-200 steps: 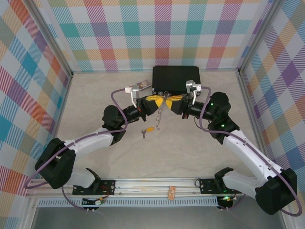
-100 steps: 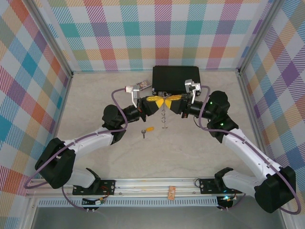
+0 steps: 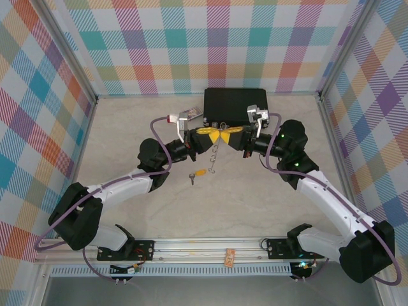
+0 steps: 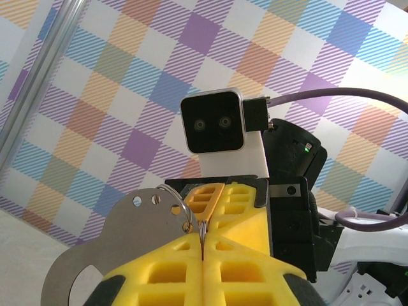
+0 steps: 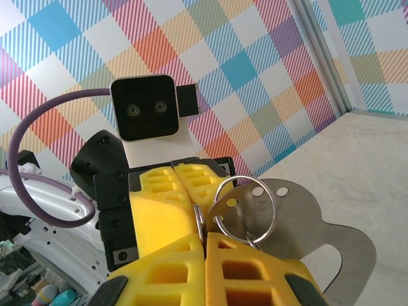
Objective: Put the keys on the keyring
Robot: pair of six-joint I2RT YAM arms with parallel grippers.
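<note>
At the upper middle of the overhead view, the left claw [image 3: 215, 133] and right claw [image 3: 225, 134] both clench the keyring [image 5: 299, 220] clear of the table [image 3: 268, 204], so ideally one grips firmly while the other lets go for the yellow-headed key [image 3: 200, 171] and silver key [image 3: 191, 180] lying just lower left.

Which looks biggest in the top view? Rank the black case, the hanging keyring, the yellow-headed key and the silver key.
1. black case, by far the largest.
2. keyring, though it hangs raised, nearer the camera, so it may look bigger than it is.
3. yellow-headed key and silver key: both tiny, too alike to rank.
</note>
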